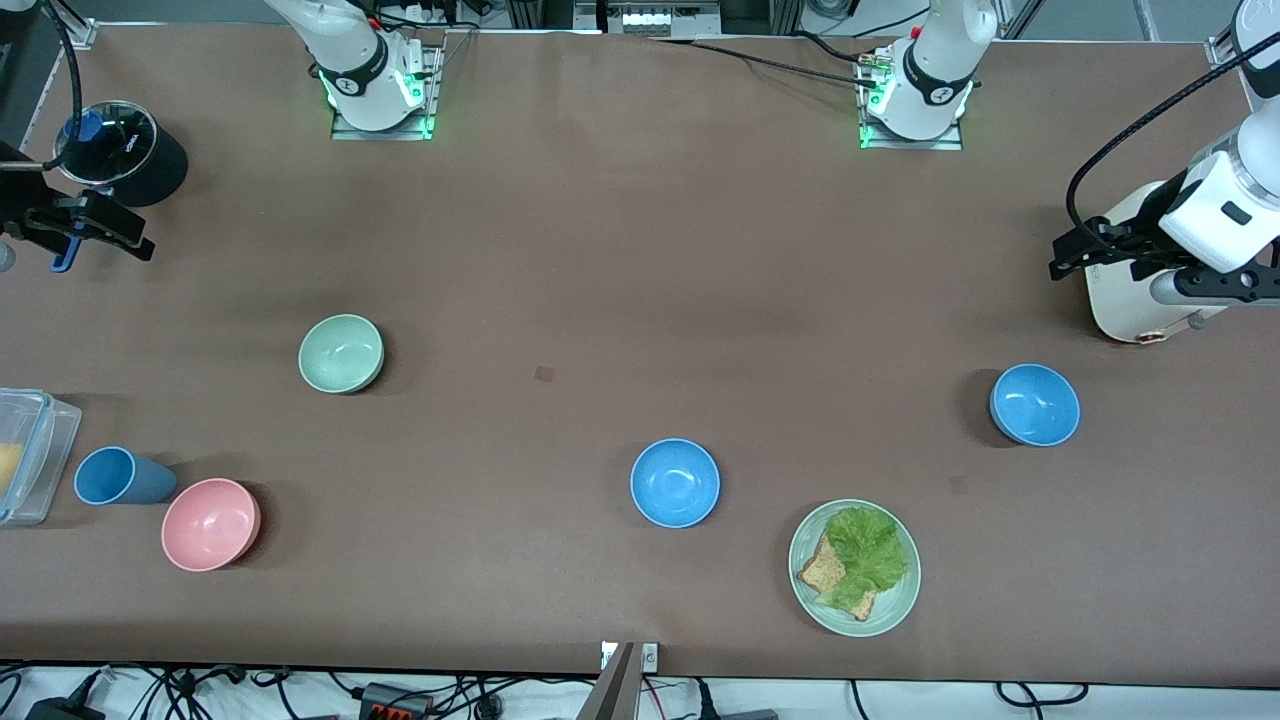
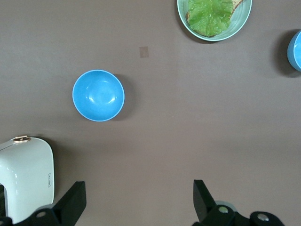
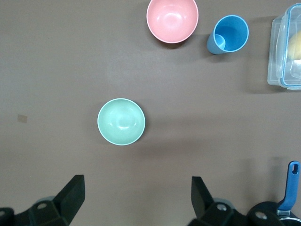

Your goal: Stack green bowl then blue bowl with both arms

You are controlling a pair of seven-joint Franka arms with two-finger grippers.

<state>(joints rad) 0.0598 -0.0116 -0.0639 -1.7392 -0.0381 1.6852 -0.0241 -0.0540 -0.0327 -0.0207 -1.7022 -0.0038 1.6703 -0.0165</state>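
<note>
The pale mint-green bowl [image 1: 341, 353] [image 3: 121, 121] sits upright toward the right arm's end of the table. One blue bowl [image 1: 675, 483] [image 2: 296, 49] stands near the table's middle, nearer the front camera. A second blue bowl [image 1: 1035, 404] [image 2: 98, 95] stands toward the left arm's end. My left gripper [image 1: 1085, 250] [image 2: 138, 200] hangs open and empty over the table beside a white appliance, apart from that second bowl. My right gripper [image 1: 100, 228] [image 3: 136, 195] hangs open and empty beside a black pot, well apart from the green bowl.
A pale-green plate [image 1: 895, 610] [image 2: 242, 19] holds lettuce and bread near the front edge. A pink bowl [image 1: 211, 524], a blue cup [image 1: 120, 476] and a clear lidded container [image 1: 40, 455] sit at the right arm's end. The black pot [image 1: 150, 160] and the white appliance [image 1: 1125, 290] stand at opposite ends.
</note>
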